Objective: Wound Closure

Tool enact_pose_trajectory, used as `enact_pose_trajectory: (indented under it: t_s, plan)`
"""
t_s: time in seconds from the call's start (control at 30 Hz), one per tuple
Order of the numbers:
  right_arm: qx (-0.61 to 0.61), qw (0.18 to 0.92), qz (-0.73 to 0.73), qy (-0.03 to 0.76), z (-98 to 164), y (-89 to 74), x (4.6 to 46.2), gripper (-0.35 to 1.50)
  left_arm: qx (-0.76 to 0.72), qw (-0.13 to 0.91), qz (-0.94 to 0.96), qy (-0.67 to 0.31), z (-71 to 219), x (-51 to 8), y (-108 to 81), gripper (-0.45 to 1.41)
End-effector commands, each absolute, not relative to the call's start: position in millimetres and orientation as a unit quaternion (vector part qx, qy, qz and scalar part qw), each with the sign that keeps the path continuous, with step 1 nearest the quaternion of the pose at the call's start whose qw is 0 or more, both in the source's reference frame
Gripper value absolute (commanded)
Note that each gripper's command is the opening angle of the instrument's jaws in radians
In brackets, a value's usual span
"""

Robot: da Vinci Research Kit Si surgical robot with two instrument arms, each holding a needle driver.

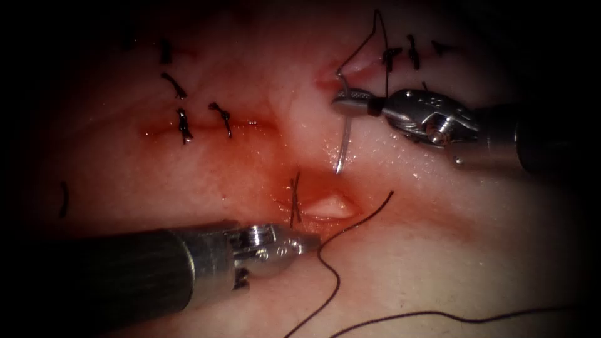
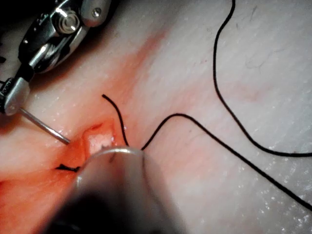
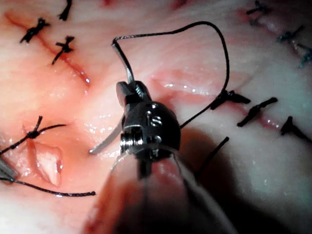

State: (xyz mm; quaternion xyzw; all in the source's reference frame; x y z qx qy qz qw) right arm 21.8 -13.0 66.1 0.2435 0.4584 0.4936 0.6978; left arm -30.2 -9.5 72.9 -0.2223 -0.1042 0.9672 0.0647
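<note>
Endoscope view: the tissue (image 1: 438, 263) lies under both tools, wet with red fluid (image 1: 250, 181) around the cuts.
Right tool (image 1: 350, 100): enters from 3 o'clock; its fingers are clamped on the needle (image 1: 343, 147) near the thread end of the curve.
Needle: hangs from those fingers toward 6 o'clock, tip touching or just above the wet surface between the upper cut and the open cut; I cannot tell whether the tip is in the tissue.
Thread (image 1: 369, 37): rises from the needle's back end toward 12 o'clock, arches over, and drops past a stitch on the upper cut to behind the right tool.
Left tool (image 1: 307, 243): comes in from 8 o'clock, tip just below the open cut; fingers look closed, and whether they grip the thread beside them I cannot tell.
Open cut (image 1: 328, 206): gapes pale just beyond the left tool's tip, with one stitch (image 1: 294, 200) at its left end.
Loose thread (image 1: 357, 222): runs from the left tool's tip toward 2 o'clock and also curls down toward 6 o'clock.
Older stitches (image 1: 183, 124): dark knots along the closed cut at 10 o'clock.
Writing: small marks on the right tool (image 3: 151, 122) in the right wrist view, too unclear to read.
</note>
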Motion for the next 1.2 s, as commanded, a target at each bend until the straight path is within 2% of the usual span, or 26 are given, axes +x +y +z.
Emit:
enact_pose_trajectory:
  t_s: [0.03, 0.4, 0.6, 0.63, 0.67, 0.9, 1.2]
  plan:
    - [0.274, 0.686, 0.495, 0.458, 66.4, -13.2, 23.4, -0.35, -0.223, 0.064, 0.967, -0.104, 73.4, -30.8, -9.4, -0.03]
    - [0.45, 0.493, 0.567, 0.483, 66.0, -15.2, 24.2, -0.35, -0.223, 0.064, 0.967, -0.104, 73.4, -30.8, -9.3, -0.03]
    - [0.497, 0.456, 0.582, 0.455, 65.8, -15.5, 25.1, -0.35, -0.223, 0.064, 0.967, -0.104, 73.4, -30.8, -9.3, -0.03]
    - [0.54, 0.414, 0.6, 0.42, 65.8, -15.8, 25.7, -0.35, -0.223, 0.064, 0.967, -0.104, 73.4, -30.8, -9.3, -0.03]
    - [0.549, 0.404, 0.602, 0.415, 65.8, -15.9, 25.8, -0.35, -0.223, 0.064, 0.967, -0.104, 73.4, -30.8, -9.3, -0.03]
    - [0.59, 0.358, 0.593, 0.415, 65.7, -17.3, 27.2, -0.35, -0.223, 0.064, 0.967, -0.104, 73.4, -30.8, -9.3, -0.03]
    - [0.543, 0.338, 0.637, 0.43, 65.8, -18.9, 26.6, -0.35, -0.223, 0.065, 0.967, -0.104, 73.3, -30.8, -9.3, -0.03]
